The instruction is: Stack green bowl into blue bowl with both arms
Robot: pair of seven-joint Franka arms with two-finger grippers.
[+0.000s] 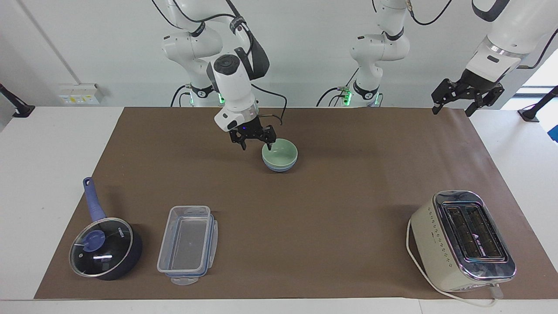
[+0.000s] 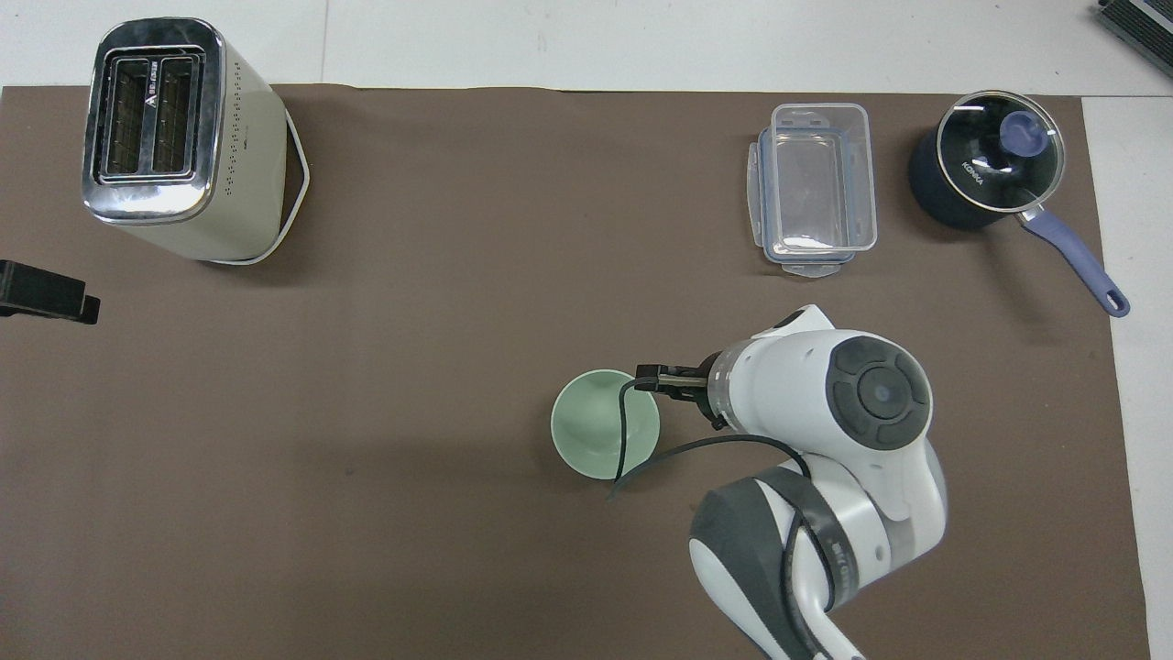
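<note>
The pale green bowl (image 1: 280, 152) (image 2: 600, 433) sits nested inside the blue bowl (image 1: 279, 167), of which only a blue band shows under the green rim; from overhead the blue one is hidden. My right gripper (image 1: 256, 145) (image 2: 656, 377) hangs open and empty just above the stack's rim, on the side toward the right arm's end of the table, touching neither bowl. My left gripper (image 1: 454, 109) waits open and empty, raised over the mat's corner at the left arm's end; only a black part of the left gripper (image 2: 46, 293) shows in the overhead view.
A cream toaster (image 1: 462, 240) stands at the left arm's end, far from the robots. A clear lidded container (image 1: 187, 244) and a dark-blue saucepan (image 1: 104, 248) with a glass lid sit toward the right arm's end. A brown mat (image 1: 348, 196) covers the table.
</note>
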